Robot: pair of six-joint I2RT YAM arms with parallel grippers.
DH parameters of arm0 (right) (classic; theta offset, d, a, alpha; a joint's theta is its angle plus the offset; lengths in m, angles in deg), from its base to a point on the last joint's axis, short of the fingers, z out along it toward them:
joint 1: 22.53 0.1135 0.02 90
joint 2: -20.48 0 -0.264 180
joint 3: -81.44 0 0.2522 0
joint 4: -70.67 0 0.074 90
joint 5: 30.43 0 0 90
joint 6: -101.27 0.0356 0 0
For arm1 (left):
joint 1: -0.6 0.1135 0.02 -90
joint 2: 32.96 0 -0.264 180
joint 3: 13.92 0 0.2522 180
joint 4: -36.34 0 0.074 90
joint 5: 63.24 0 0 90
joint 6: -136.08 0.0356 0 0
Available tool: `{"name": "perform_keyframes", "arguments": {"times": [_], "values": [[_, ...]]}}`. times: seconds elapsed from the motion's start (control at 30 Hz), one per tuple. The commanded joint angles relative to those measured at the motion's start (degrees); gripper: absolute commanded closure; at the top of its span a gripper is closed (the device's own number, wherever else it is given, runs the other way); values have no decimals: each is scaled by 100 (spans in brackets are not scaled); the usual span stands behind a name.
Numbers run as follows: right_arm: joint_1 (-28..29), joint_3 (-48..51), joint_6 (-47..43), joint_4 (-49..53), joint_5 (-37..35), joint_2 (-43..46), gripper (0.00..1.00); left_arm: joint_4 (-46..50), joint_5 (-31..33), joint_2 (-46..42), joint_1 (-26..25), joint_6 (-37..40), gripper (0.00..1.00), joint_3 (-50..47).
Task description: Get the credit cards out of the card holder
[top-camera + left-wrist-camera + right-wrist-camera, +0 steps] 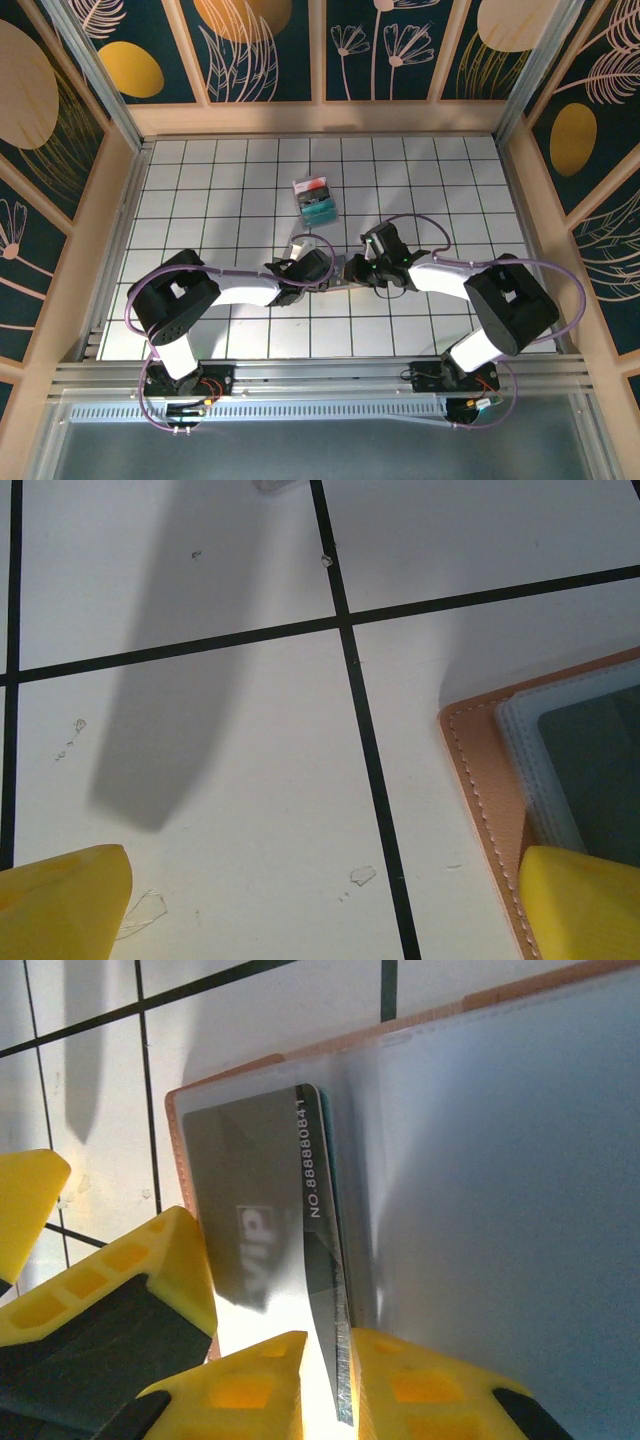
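Observation:
The pinkish-tan card holder (341,272) lies open on the table between both grippers. In the right wrist view its grey-blue inner face (480,1210) holds a dark grey credit card (250,1180) marked VIP, with a second card edge just behind it. My right gripper (335,1390) is part shut at the near edge of that card. My left gripper (320,910) is open wide: one yellow finger (585,900) rests on the card holder (490,780) near its stitched edge, the other finger (60,905) is over bare table. The left gripper's fingers (130,1280) also appear beside the card.
A teal rectangular pack (316,200) with red and black parts lies further back near the middle of the white gridded table (220,190). Wooden walls enclose the table on three sides.

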Motion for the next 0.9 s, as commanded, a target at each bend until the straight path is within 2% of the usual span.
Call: {"name": "perform_keyframes", "arguments": {"times": [0.0,0.87], "values": [[40,21,-111,-94,-15,-135,82,445,41,176,22,150,1,15],[4,72,-10,136,-466,-87,78,529,35,158,23,164,1,15]]}}
